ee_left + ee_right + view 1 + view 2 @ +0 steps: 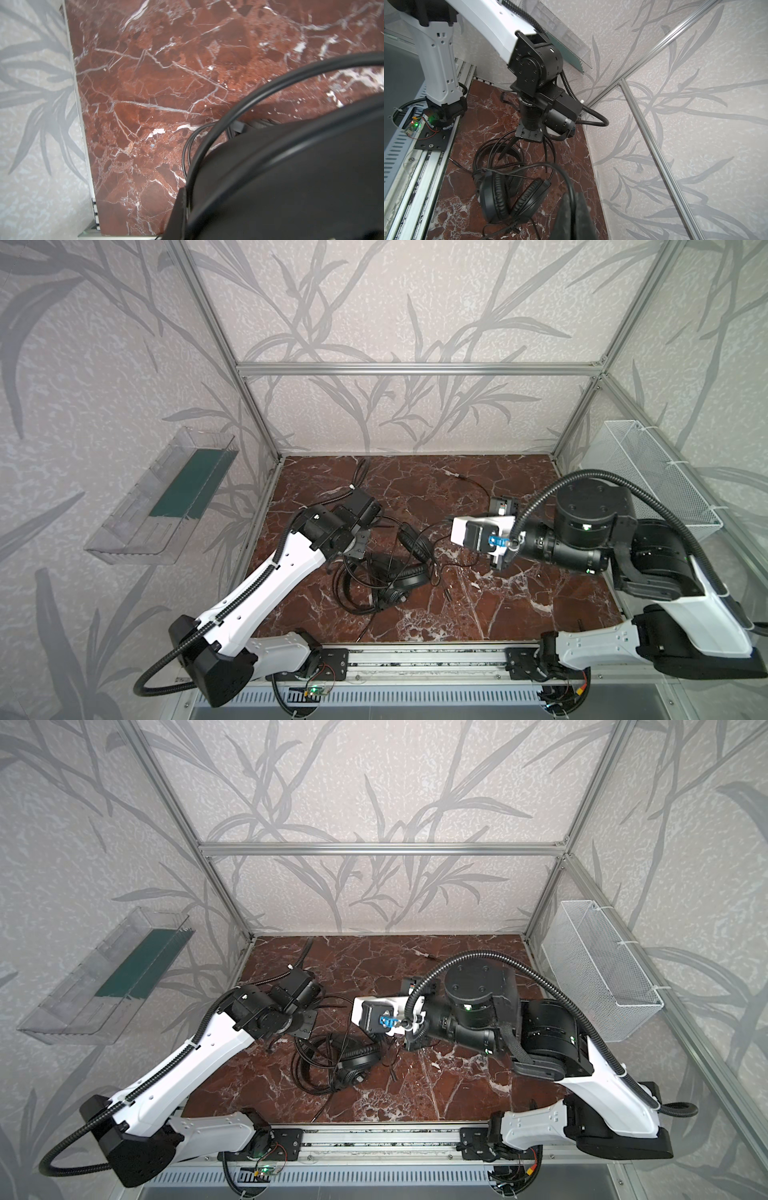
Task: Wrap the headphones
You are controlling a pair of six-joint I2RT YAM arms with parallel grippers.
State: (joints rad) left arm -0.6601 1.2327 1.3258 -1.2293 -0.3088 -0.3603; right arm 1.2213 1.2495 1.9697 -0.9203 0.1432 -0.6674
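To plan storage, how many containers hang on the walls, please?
2: a clear plastic tray on the left wall, a white mesh basket on the right wall; none seems hidden.

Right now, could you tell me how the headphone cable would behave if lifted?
Probably floppy: the cable arcs slackly from the right gripper and lies in loose loops. The loops overlap, so lifting may tangle them. The headphones look light; a pull could drag them.
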